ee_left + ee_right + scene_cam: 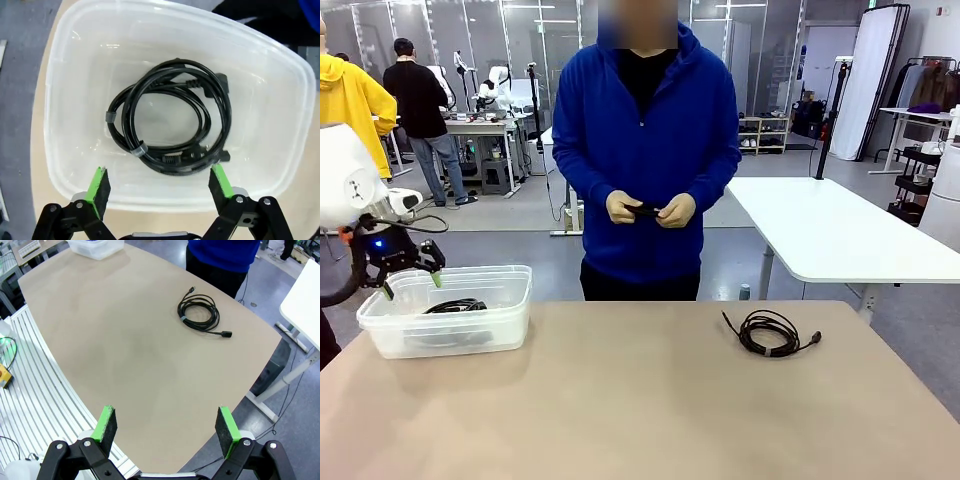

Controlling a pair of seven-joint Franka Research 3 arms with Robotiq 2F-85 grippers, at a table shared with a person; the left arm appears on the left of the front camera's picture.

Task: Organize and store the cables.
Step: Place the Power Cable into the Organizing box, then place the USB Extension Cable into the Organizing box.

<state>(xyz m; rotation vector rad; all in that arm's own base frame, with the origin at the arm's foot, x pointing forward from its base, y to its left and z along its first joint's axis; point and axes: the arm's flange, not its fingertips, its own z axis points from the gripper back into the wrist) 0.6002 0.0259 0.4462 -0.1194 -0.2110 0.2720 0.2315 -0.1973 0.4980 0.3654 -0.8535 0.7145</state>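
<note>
My left end effector hangs wide open over the clear plastic bin at the table's left edge, with a coiled power cable lying inside. I should rise straight up, clear of the rim. A thinner coiled cable waits toward the far edge, right of centre. My right end effector is also wide open and empty.

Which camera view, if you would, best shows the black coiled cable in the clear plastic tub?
Left wrist view: it looks straight down on the whole black coiled cable in its clear plastic tub. Front view: a sliver. Right wrist view: tub too distant.
</note>
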